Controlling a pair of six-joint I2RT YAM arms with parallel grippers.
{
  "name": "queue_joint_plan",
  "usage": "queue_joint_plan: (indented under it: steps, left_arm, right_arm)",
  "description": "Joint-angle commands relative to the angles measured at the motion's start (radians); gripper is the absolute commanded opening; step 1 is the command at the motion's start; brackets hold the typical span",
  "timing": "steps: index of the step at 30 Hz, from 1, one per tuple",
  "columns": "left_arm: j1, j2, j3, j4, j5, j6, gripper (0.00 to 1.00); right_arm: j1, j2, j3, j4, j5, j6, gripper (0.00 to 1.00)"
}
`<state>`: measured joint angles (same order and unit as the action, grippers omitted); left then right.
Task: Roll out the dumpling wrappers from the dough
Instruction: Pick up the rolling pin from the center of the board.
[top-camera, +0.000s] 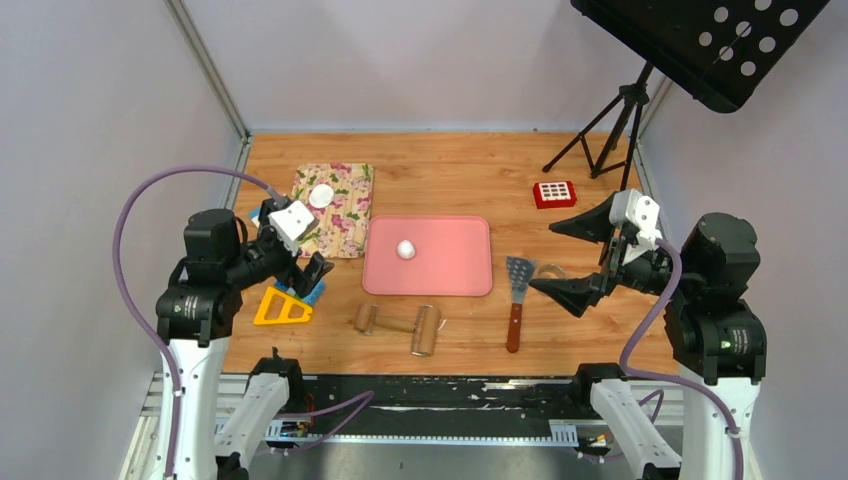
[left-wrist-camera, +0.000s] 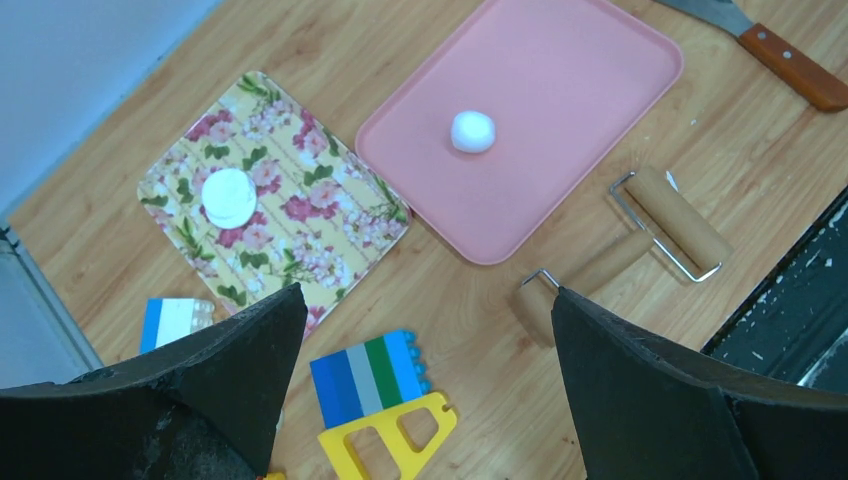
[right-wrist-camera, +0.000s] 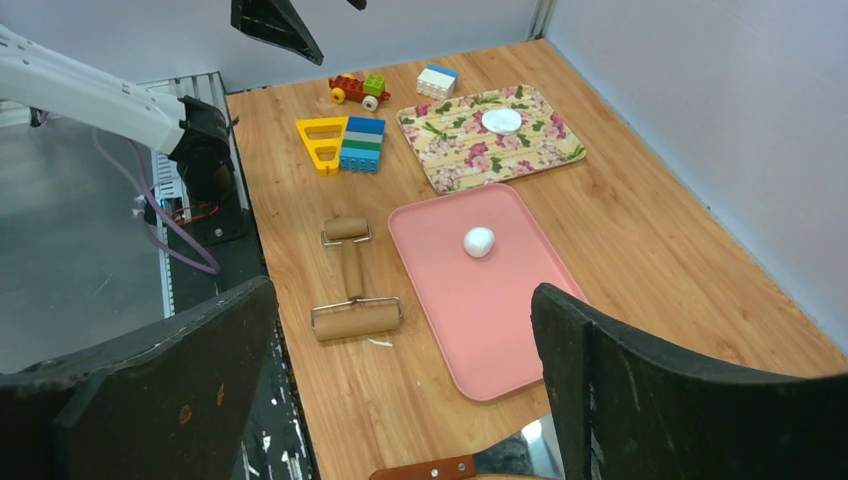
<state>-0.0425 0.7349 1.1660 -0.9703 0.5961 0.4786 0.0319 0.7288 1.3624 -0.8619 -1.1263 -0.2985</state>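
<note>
The dough (top-camera: 406, 249) is a small white ball near the middle of the pink tray (top-camera: 450, 280); it also shows in both wrist views (left-wrist-camera: 472, 131) (right-wrist-camera: 479, 241). One round white dumpling wrapper (top-camera: 321, 196) (left-wrist-camera: 229, 197) (right-wrist-camera: 501, 120) lies on the floral tray (top-camera: 345, 225). A wooden two-headed roller (top-camera: 400, 325) (left-wrist-camera: 640, 235) (right-wrist-camera: 350, 285) lies in front of the pink tray. My left gripper (top-camera: 292, 248) (left-wrist-camera: 427, 295) hangs open over the toy bricks, left of the trays. Above the spatula, right of the pink tray, my right gripper (top-camera: 542, 258) (right-wrist-camera: 402, 290) is open and holds nothing.
A wood-handled metal spatula (top-camera: 516, 300) lies right of the pink tray. Toy bricks and a yellow triangle piece (top-camera: 282, 308) (left-wrist-camera: 385, 425) sit at the left. A red box (top-camera: 554, 193) and a tripod stand (top-camera: 610, 130) are at the back right. Walls close off three sides.
</note>
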Motion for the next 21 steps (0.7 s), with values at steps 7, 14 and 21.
queue_joint_plan:
  steps: [7,14,21]
  left_arm:
    - [0.009,-0.002,-0.015,-0.057,0.040,0.096,1.00]
    - [0.009,0.019,-0.073,-0.088,0.009,0.154,1.00]
    - [-0.032,0.185,-0.147,-0.082,-0.045,0.166,1.00]
  right_arm:
    - [0.006,0.024,-0.060,-0.009,-0.113,-0.131,1.00]
    - [0.007,0.049,-0.201,-0.011,-0.201,-0.326,1.00]
    - [0.014,0.079,-0.353,-0.010,-0.243,-0.517,1.00]
